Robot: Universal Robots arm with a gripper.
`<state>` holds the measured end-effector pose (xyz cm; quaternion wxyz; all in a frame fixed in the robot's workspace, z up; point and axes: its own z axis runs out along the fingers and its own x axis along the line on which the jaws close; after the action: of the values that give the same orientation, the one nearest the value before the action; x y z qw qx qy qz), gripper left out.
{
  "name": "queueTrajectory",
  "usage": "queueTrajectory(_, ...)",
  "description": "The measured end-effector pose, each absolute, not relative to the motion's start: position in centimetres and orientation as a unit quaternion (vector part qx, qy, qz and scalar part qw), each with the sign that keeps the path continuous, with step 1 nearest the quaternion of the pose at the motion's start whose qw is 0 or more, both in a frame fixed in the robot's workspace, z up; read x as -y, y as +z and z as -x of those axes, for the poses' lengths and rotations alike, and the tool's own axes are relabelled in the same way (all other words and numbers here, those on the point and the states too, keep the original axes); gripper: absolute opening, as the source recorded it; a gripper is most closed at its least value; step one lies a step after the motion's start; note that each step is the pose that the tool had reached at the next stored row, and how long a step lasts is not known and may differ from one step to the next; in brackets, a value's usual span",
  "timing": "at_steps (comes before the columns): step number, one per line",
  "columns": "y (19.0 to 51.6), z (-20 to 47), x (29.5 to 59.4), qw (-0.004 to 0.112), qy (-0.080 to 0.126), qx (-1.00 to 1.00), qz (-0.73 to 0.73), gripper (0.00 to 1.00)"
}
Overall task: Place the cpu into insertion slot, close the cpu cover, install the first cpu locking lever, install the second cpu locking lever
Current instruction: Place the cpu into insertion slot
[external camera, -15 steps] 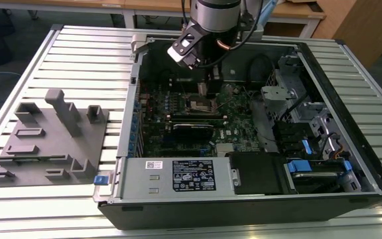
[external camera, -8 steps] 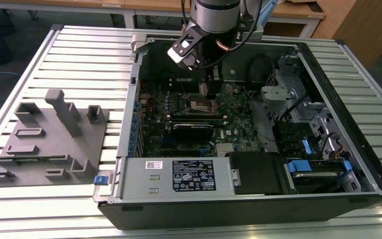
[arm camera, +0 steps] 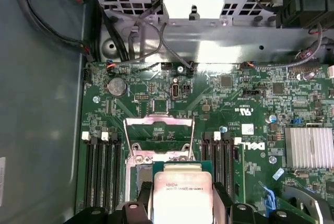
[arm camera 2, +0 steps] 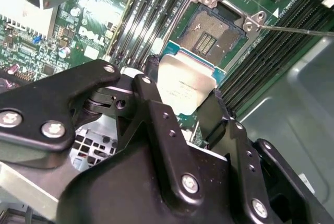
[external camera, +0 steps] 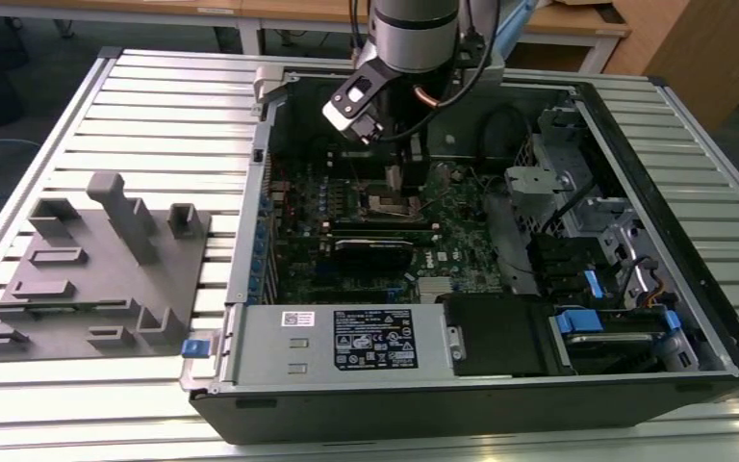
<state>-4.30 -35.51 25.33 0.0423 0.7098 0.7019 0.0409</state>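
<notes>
My gripper (arm camera 2: 182, 98) is shut on the cpu (arm camera 2: 183, 84), a flat silver square held by two opposite edges between black fingers (arm camera 2: 148, 91). It hangs just above the green motherboard (external camera: 344, 260), beside the open insertion slot (arm camera 2: 213, 30), whose dark contact field is bare. In the first wrist view the cpu (arm camera: 180, 195) covers part of the insertion slot (arm camera: 136, 174), and the cpu cover (arm camera: 159, 130) stands raised behind it. A thin locking lever (arm camera 2: 297, 30) sticks out sideways from the socket. In the exterior view the gripper (external camera: 393, 178) reaches down into the computer case over the insertion slot (external camera: 389, 204).
Black memory slots (arm camera: 102, 166) flank the socket on both sides. A finned heat sink (arm camera: 308, 148) sits on the board. The labelled power supply box (external camera: 344, 337), drive cage (external camera: 575, 192) and case walls close in around it. A grey fixture block (external camera: 88, 260) lies on the slatted table.
</notes>
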Motion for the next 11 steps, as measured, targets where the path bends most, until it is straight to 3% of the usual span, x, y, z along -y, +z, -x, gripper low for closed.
queueTrajectory(11,23.6,4.5,35.0,0.043,0.041,-0.702,-0.71,0.54)
